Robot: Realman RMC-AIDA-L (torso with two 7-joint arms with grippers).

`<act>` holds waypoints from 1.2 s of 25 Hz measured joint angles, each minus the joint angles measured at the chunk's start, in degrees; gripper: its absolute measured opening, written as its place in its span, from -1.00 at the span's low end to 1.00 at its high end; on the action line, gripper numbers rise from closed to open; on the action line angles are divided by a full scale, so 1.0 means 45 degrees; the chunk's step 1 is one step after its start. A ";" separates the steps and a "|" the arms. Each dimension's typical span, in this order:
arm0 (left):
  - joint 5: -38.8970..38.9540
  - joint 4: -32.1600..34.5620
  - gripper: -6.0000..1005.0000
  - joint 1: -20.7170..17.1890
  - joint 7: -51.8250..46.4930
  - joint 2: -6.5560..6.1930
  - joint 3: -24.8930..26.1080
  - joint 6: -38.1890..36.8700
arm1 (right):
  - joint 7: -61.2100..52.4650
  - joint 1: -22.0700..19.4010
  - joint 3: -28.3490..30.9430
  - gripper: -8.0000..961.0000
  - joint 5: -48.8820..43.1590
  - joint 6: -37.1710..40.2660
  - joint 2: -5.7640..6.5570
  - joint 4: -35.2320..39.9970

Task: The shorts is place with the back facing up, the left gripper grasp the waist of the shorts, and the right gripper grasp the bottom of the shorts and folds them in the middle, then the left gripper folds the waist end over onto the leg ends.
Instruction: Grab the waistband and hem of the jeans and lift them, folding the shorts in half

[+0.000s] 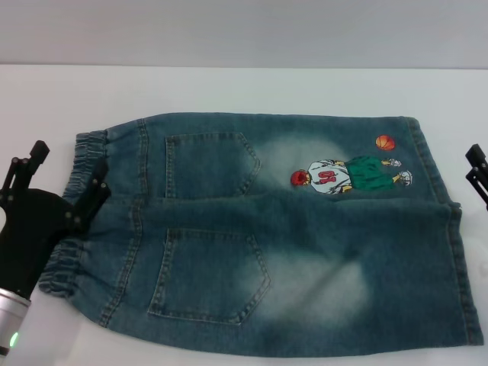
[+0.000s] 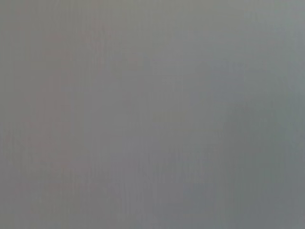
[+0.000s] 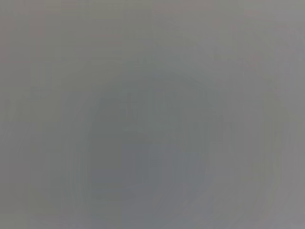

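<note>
L gripper [image 1: 62, 169] hovers w/ fingers spread at the waist of the shorts [image 1: 76, 217]. Shorts [image 1: 267, 229] lie flat, pockets up, on white table [image 1: 244, 88]. R gripper [image 1: 477, 171] at frame edge by the hems [image 1: 450, 229]; fingers' state can't be told. Best approach, prob.: pinch both layers at matching edges before lifting.

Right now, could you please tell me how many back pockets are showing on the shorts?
2. One back pocket lies on the far leg near the waist, and the other on the near leg of the shorts. None seems hidden.
</note>
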State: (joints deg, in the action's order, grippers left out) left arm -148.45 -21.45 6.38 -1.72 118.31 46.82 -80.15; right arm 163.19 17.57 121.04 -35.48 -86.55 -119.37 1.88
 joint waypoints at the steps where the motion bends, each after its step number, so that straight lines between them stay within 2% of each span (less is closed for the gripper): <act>1: -0.0005 0.0015 0.67 0.0012 0.0016 -0.0001 -0.0017 0.0027 | -0.0001 0.0012 -0.0002 0.62 -0.0012 0.0003 0.0000 0.0008; 12: -0.0081 0.0130 0.67 -0.0104 -0.0305 -0.0027 -0.0056 0.0069 | -0.0772 0.0084 -0.0016 0.61 -0.0561 -0.0136 0.0008 0.0122; 15: -0.0090 0.0078 0.67 -0.0158 -0.1007 -0.0124 -0.0036 0.0064 | -0.1936 0.0109 -0.0120 0.61 -0.0978 -0.0080 0.0123 -0.0202; 19: -0.0103 -0.0239 0.67 -0.0153 -0.1759 -0.0409 0.0034 0.0157 | -0.2893 -0.0046 -0.0513 0.61 -0.1048 0.0195 0.0158 -0.1294; 20: -0.0106 -0.0336 0.67 -0.0139 -0.1829 -0.0471 0.0036 0.0269 | -0.3287 -0.0101 -0.0594 0.61 -0.1074 0.0442 0.0155 -0.1706; 21: -0.0106 -0.0536 0.67 -0.0118 -0.1885 -0.0550 0.0047 0.0486 | -0.4612 -0.0222 -0.0801 0.61 -0.1333 0.1511 0.0160 -0.2836; 22: -0.0110 -0.0758 0.67 -0.0098 -0.1898 -0.0610 0.0064 0.0763 | -0.4612 -0.0222 -0.0801 0.61 -0.1333 0.1511 0.0160 -0.2836; 23: -0.0110 -0.1030 0.67 -0.0092 -0.1878 -0.0663 0.0096 0.1068 | -0.5406 -0.0311 -0.0926 0.61 -0.1621 0.2291 0.0157 -0.3553; 25: -0.0114 -0.1894 0.67 -0.0114 -0.1796 -0.0870 0.0208 0.2156 | -0.6860 -0.0607 -0.1185 0.61 -0.2506 0.4162 0.0097 -0.5386; 26: -0.0114 -0.2843 0.67 -0.0190 -0.1786 -0.1109 0.0351 0.3507 | -0.7523 -0.0834 -0.1428 0.61 -0.2960 0.5132 0.0043 -0.6538; 27: -0.0114 -0.2843 0.67 -0.0190 -0.1786 -0.1109 0.0351 0.3507 | -0.7978 -0.1050 -0.1736 0.61 -0.3186 0.5854 0.0009 -0.7385; 30: -0.0228 -0.5405 0.67 -0.0695 -0.1627 -0.1819 0.0758 0.6566 | -1.0010 -0.1865 -0.3174 0.60 -0.3642 0.8278 0.0066 -1.0190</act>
State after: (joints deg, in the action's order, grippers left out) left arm -149.48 -45.78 3.25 -9.04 110.12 50.23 -50.61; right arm 118.14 9.18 106.76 -51.87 -49.30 -119.08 -43.97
